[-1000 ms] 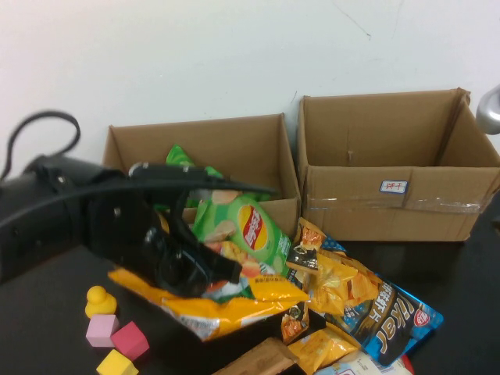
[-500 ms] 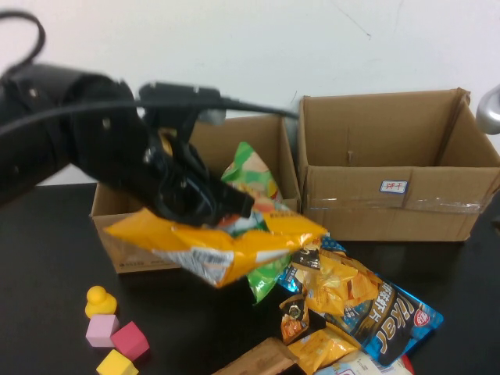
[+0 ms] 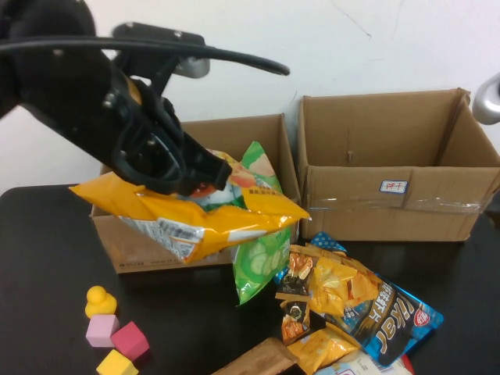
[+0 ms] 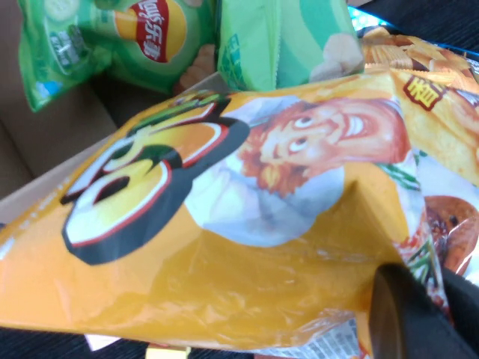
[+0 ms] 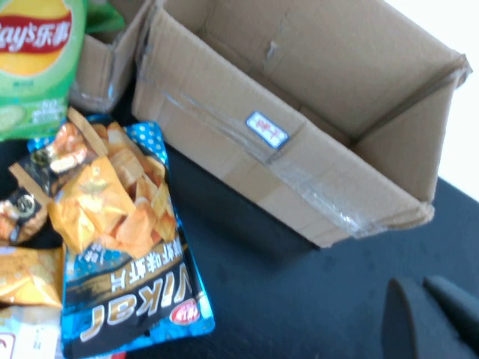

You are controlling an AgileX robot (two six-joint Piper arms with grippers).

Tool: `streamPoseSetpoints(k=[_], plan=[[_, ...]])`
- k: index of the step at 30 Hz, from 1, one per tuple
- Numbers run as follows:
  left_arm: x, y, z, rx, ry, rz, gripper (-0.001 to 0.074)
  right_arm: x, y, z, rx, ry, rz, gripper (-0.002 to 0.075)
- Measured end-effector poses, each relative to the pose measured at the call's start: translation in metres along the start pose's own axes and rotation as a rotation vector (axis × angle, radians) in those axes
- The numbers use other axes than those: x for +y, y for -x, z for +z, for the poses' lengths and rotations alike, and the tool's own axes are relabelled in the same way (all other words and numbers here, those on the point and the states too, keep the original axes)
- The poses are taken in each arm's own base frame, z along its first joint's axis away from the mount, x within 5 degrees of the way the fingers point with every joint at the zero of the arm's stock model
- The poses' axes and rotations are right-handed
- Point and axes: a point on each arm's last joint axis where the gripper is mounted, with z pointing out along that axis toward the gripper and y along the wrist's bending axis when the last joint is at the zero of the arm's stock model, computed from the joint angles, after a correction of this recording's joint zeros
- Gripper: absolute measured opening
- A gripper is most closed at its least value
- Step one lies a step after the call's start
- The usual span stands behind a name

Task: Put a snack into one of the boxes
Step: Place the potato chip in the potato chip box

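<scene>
My left gripper (image 3: 183, 176) is shut on a big orange chip bag (image 3: 187, 215) and holds it in the air over the front wall of the left cardboard box (image 3: 125, 246). In the left wrist view the orange bag (image 4: 224, 247) fills the frame, pinched at my left gripper (image 4: 430, 292). A green Lay's bag (image 3: 258, 258) hangs against the orange bag, its lower end over the table. Another green bag lies inside the left box. The right cardboard box (image 3: 375, 203) stands open. My right gripper (image 5: 426, 299) is shut and empty, above the table near the right box (image 5: 299, 90).
A pile of snack bags (image 3: 336, 289) with a blue bag (image 3: 398, 316) lies before the boxes. A yellow duck (image 3: 100, 301), pink (image 3: 101, 330), magenta (image 3: 130, 340) and yellow (image 3: 117, 364) cubes sit front left. A wooden block (image 3: 258, 359) lies at the front edge.
My left arm has risen with the orange bag, from above the table up to the left box's front wall. The green Lay's bag came up with it.
</scene>
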Motion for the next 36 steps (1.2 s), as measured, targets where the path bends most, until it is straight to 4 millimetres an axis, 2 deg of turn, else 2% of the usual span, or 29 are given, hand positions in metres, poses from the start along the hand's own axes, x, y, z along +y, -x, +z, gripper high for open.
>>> streamPoseSetpoints(k=[7, 18, 22, 24, 26, 32, 34, 36], plan=[[0.003, -0.002, -0.02, -0.048, 0.034, 0.031, 0.0011, 0.0, 0.002, 0.0, -0.025, 0.005, 0.0, -0.0001], [0.006, 0.013, -0.044, -0.139, 0.081, 0.053, 0.0011, 0.0, 0.002, 0.0, -0.025, 0.005, 0.0, -0.0001], [0.005, 0.023, -0.044, -0.234, 0.081, 0.063, 0.0011, 0.001, 0.003, 0.0, -0.034, 0.007, 0.002, -0.0001], [0.006, 0.032, -0.036, -0.279, 0.089, 0.077, 0.0011, 0.001, 0.003, 0.0, -0.036, 0.008, 0.002, -0.0001], [0.006, 0.043, -0.021, -0.323, 0.097, 0.094, 0.0011, 0.001, 0.004, 0.0, -0.039, 0.008, 0.002, -0.0001], [0.012, 0.073, 0.05, -0.416, 0.14, 0.127, 0.0022, 0.001, 0.004, 0.001, -0.037, 0.008, 0.005, -0.0001], [0.016, 0.076, 0.073, -0.41, 0.145, 0.114, 0.0083, 0.001, 0.004, 0.001, -0.036, 0.01, 0.006, -0.0001], [0.026, 0.076, 0.095, -0.373, 0.158, 0.088, 0.0213, 0.001, 0.004, 0.001, -0.036, 0.01, 0.007, -0.0001]])
